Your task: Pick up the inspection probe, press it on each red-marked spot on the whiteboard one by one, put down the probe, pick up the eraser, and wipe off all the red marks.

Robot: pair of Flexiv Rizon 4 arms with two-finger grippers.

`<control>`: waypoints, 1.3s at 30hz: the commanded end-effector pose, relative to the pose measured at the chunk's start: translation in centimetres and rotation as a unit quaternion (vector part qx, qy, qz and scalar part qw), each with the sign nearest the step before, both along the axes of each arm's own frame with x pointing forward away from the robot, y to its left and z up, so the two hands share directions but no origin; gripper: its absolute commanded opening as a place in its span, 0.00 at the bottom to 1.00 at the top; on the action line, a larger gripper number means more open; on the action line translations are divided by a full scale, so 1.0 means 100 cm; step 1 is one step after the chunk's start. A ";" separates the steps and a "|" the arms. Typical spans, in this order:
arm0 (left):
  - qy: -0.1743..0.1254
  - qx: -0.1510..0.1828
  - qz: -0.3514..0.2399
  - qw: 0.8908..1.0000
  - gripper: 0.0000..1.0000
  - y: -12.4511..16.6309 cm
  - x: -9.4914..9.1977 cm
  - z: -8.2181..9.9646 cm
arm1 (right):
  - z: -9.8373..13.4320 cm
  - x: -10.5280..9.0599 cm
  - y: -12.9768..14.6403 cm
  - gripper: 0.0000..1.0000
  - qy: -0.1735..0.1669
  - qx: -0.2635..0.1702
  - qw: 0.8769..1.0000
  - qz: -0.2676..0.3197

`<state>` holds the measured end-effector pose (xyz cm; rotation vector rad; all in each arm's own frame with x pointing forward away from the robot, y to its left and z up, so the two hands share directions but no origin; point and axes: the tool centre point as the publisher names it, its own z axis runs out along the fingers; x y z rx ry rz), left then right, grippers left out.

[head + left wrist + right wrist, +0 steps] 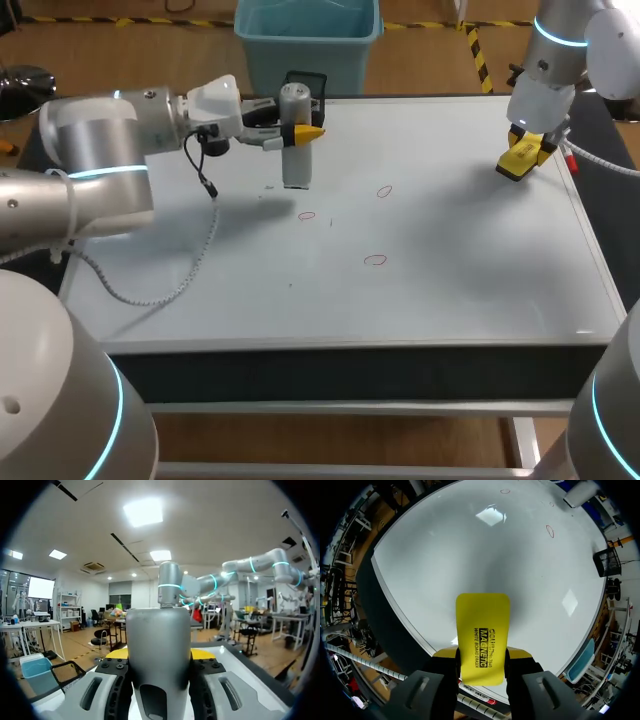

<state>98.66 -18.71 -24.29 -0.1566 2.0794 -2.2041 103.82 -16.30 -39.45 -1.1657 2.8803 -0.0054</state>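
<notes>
Left jaws are clamped on the inspection probe (296, 130), pinching the grey cylinder from both sides. It stands upright, lower end in the air above the whiteboard (460, 290) near one red mark (306, 215). Far right, right jaws are clamped on the yellow eraser (522, 158), which juts out ahead of them over the surface, well apart from the marks.
</notes>
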 end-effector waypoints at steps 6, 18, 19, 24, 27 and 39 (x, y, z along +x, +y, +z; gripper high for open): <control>0.002 -0.015 -0.023 1.000 0.00 -0.011 0.004 -0.018 | 0.001 0.000 -0.001 0.00 0.000 -0.001 1.000 0.001; 0.012 -0.029 -0.016 0.999 0.00 -0.012 -0.006 -0.026 | 0.001 0.000 -0.001 0.00 0.000 -0.001 1.000 0.001; 0.015 -0.029 -0.016 0.999 0.00 -0.012 -0.008 -0.027 | 0.001 0.000 -0.001 0.00 0.000 -0.001 1.000 0.001; 0.018 -0.030 -0.015 0.999 0.00 -0.011 -0.015 -0.029 | 0.001 0.000 -0.001 0.00 0.000 -0.001 1.000 0.001; 0.021 -0.029 -0.013 0.999 0.00 -0.010 -0.019 -0.030 | 0.001 0.000 -0.001 0.00 0.000 -0.001 1.000 0.001; 0.026 -0.029 -0.009 0.999 0.00 -0.010 -0.021 -0.039 | 0.001 0.000 -0.001 0.00 0.000 -0.001 1.000 0.001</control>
